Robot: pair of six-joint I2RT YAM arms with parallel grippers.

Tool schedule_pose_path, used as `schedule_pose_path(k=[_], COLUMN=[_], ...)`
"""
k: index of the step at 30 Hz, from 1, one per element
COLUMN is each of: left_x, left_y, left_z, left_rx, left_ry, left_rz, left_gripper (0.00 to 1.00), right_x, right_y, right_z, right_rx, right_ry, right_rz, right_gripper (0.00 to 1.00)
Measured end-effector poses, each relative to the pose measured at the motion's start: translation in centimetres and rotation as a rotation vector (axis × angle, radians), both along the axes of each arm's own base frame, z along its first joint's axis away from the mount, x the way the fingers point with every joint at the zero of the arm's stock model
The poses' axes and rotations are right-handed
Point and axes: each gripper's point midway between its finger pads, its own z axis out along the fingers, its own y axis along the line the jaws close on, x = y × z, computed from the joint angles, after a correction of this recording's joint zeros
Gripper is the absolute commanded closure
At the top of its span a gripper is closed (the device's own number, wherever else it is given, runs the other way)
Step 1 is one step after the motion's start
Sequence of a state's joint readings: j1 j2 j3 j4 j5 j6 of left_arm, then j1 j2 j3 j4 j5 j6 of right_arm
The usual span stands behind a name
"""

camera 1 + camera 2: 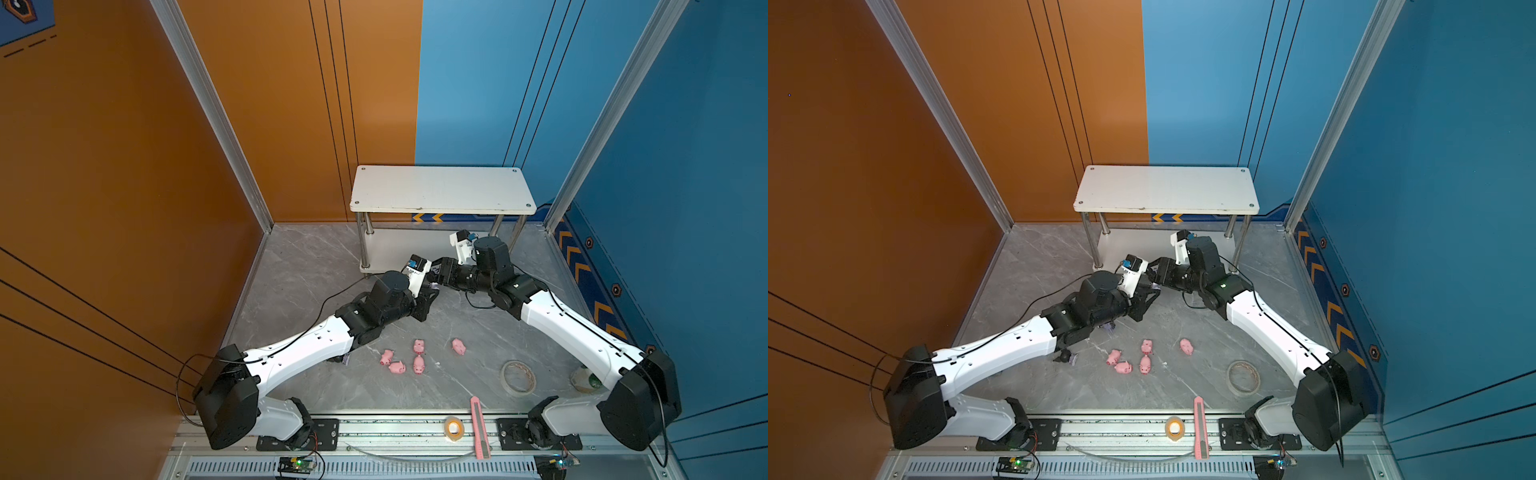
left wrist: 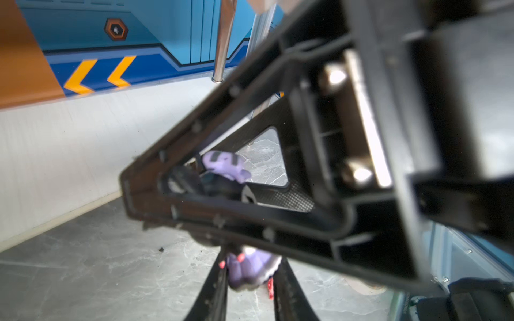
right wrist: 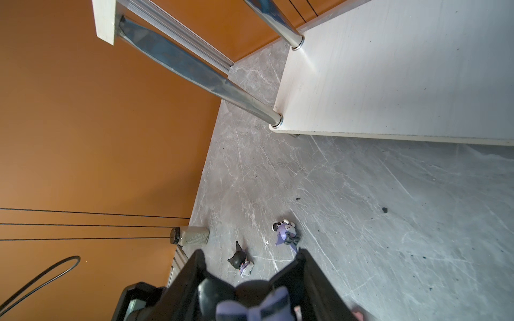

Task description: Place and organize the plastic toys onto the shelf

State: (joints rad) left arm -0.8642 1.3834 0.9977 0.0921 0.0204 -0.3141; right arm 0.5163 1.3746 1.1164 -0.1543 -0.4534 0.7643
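Because the right claw (image 3: 250,254) and the left claw (image 2: 250,261) both clamp narrowly on one purple figurine (image 3: 254,305), held off the bench (image 1: 311,270) between them, this looks like a handover for a better grip. Ahead of them stands the bare shelf (image 1: 440,191); behind them five pigs (image 1: 419,365) lie loose.

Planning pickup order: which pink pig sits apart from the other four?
The pig farthest right in both top views, nearest the large tape ring; the rest bunch together.
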Motion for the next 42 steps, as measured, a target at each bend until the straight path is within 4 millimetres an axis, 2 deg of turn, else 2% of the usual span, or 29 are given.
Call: schedule_pose_path(k=[10, 18, 25, 29, 32, 37, 39, 42], left_x=[0.2, 0.6, 0.8, 1.3, 2.3, 6.1, 7.2, 7.8], left_y=[-1.3, -1.6, -1.5, -1.2, -0.6, 2.4, 3.3, 3.6], left_z=[1.1, 0.8, 0.4, 0.1, -0.7, -3.2, -3.4, -2.7], left_rx=[0.008, 0.011, 0.019, 0.021, 0.037, 0.088, 0.093, 0.078], left_ry=[-0.017, -0.003, 0.000, 0.007, 0.026, 0.066, 0.070, 0.061], left_rz=[-0.051, -0.070, -0.102, -0.103, -0.075, 0.068, 0.112, 0.134], left_gripper=[0.87, 0.86, 0.75, 0.75, 0.75, 0.75, 0.74, 0.74], right_x=[-0.3, 0.0, -0.1, 0.0, 0.3, -1.1, -1.6, -1.8], right_y=[-1.6, -2.3, -2.6, -3.0, -3.5, -3.2, -2.9, -3.0], right_z=[1.4, 1.2, 1.2, 1.5, 1.6, 2.8, 3.4, 3.5], right_rx=[-0.004, -0.023, -0.027, -0.028, -0.036, -0.012, -0.002, -0.005], right_ry=[-0.048, -0.054, -0.062, -0.071, -0.082, -0.104, -0.113, -0.121], right_rz=[-0.049, -0.077, -0.092, -0.106, -0.126, -0.088, -0.072, -0.066], right_gripper=[0.95, 0.95, 0.95, 0.95, 0.95, 0.96, 0.96, 0.96])
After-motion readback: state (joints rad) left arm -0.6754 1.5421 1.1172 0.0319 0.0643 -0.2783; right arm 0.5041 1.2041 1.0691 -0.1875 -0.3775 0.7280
